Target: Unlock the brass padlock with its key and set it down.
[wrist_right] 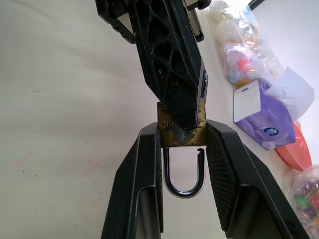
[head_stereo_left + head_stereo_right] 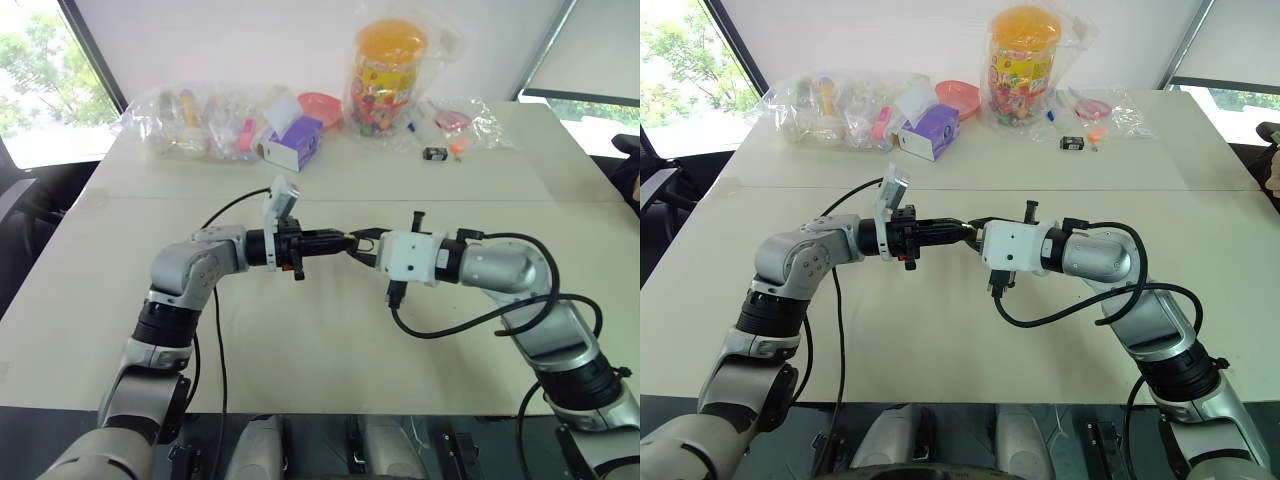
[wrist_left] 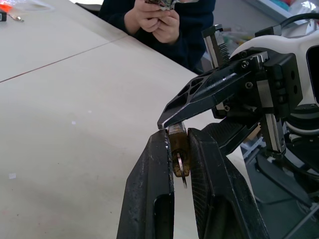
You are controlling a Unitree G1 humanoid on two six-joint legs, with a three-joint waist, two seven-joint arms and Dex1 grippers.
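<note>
Looking at each view in turn, roughly like this:

Head view: both arms meet over the middle of the tabletop (image 2: 300, 350), held up off it. The left end effector (image 2: 345, 241) and the right end effector (image 2: 358, 243) point at each other tip to tip. The brass padlock is small but can be picked out between them from up here.

Head view, back edge: a bunch of clear bags (image 2: 190, 120), a purple tissue box (image 2: 293, 142), an orange bowl (image 2: 320, 106), and a tall candy jar with an orange lid (image 2: 388, 75). A small black object with an orange piece (image 2: 436, 154) sits a bit in front of the jar, well apart from the arms.

Left wrist view: the left end effector (image 3: 180, 149) is narrowed down, and the brass padlock (image 3: 178, 149) is pinched edge-on between its two fingers. The other arm's black finger (image 3: 209, 92) comes in over the top of the lock. A person's hands (image 3: 154, 20) are at the far side of the tabletop, holding something small.

Right wrist view: the right end effector (image 1: 182, 137) is clamped on the sides of the brass body, with the silvery shackle (image 1: 184, 172) hanging down between its fingers. One shackle leg looks free of the body. The left arm's fingers (image 1: 172, 64) grip the lock from the opposite side.
</note>
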